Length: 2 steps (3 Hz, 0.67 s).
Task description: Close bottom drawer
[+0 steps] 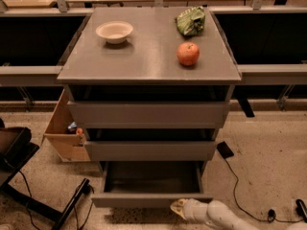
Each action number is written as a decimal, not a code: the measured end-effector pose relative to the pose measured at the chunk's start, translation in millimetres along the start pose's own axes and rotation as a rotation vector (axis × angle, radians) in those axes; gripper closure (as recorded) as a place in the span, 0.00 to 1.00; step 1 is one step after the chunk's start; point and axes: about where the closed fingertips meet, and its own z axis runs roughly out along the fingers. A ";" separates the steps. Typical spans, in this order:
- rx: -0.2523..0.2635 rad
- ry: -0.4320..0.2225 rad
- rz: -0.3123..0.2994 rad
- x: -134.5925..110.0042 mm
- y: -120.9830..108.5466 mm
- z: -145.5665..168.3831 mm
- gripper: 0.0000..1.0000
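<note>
Low on the front of the grey bench [148,66], we see the bottom drawer [151,200] pulled out farther than the two drawers above it, so its grey tray shows behind the slim, plain front panel. The tool [178,208] sits at the bench's foot, just below that front panel and a little right of its middle, close against its lower edge. We cannot tell whether it touches the panel, but the tool is pressed together. Its white arm [220,217] runs off to the right of the bench's foot. Higher on the bench front, the middle drawer [150,150] and the top drawer [147,114] each stick out a little. On the bench top lie a cream bowl [114,31] at the back left, a green bag [191,21] at the back right, and a red apple [188,53] just in front of the bag. A cardboard box [64,135] stands at the bench's left side, and a black cable [235,188] trails over the floor to its right.
</note>
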 end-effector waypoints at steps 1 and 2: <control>-0.028 -0.010 -0.046 -13.6 -19.4 17.4 1.00; -0.012 -0.001 -0.089 -22.5 -63.6 26.1 1.00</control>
